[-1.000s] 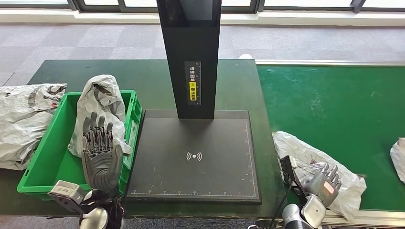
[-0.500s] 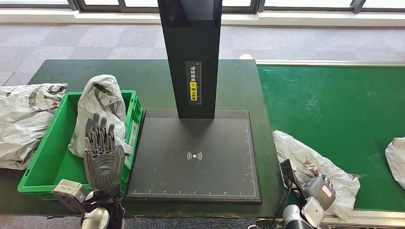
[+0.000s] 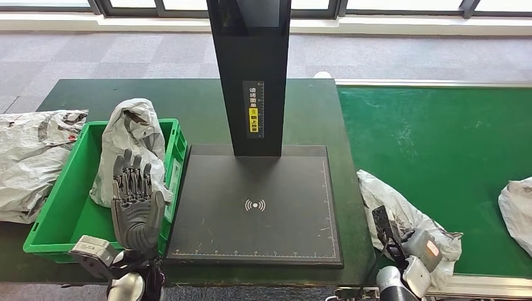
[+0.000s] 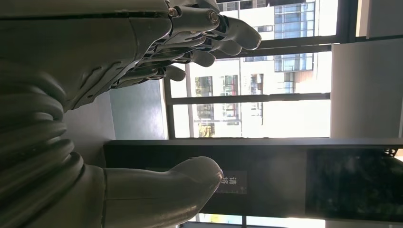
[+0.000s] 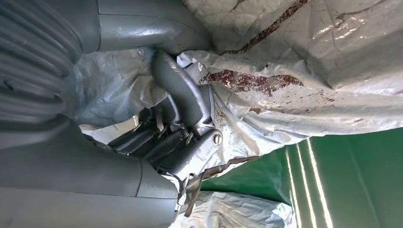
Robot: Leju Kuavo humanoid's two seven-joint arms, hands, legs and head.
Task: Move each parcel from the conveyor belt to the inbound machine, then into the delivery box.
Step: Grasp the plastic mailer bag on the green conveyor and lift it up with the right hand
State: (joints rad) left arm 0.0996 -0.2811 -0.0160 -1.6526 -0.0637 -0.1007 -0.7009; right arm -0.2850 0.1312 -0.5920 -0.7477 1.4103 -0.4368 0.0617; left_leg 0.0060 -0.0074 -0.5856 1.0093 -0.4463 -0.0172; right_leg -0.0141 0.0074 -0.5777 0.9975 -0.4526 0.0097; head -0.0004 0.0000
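Note:
A crumpled grey plastic parcel lies at the near left corner of the green conveyor belt. My right hand grips its near end; in the right wrist view the fingers curl into the parcel film. A second grey parcel enters at the belt's right edge. The black inbound machine's scan plate lies bare below its upright column. My left hand is raised, fingers apart, over the green delivery box, which holds one grey parcel.
Another grey parcel lies on the dark table left of the box. The machine's column stands behind the plate. The belt's far half is bare green.
My right hand has closed on the near parcel and moved down, bunching its near end. The parcel at the right edge has ridden further into view. My left hand has barely moved.

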